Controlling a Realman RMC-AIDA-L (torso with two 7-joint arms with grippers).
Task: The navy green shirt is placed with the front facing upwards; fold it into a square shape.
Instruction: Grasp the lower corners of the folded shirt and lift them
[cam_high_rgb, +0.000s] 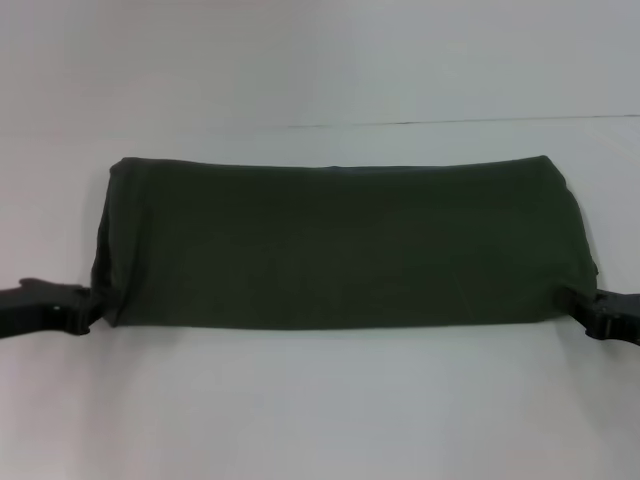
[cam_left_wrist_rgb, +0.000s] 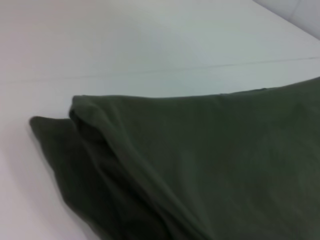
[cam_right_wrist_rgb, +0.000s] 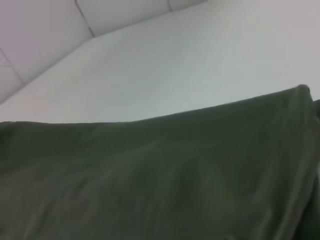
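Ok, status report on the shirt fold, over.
Left gripper at shirt's near left corner, right gripper at near right corner. Navy green shirt folded into a wide band, not yet square. Nothing in the way.

A white table (cam_high_rgb: 320, 420) carries everything here, its surface plain and matte. A thin dark seam (cam_high_rgb: 450, 122) runs across it in the head view, behind the cloth. Only 1 thing lies directly on it: the navy green shirt (cam_high_rgb: 340, 245), folded into a long, wide band that stretches from the left side to the right. Its near edge is straight, its far edge also straight. At the left end, the left wrist view shows layers of cloth stacked, 1 fold lying over another (cam_left_wrist_rgb: 100, 150). Bare table shows in front of the shirt, behind it, and past both ends.
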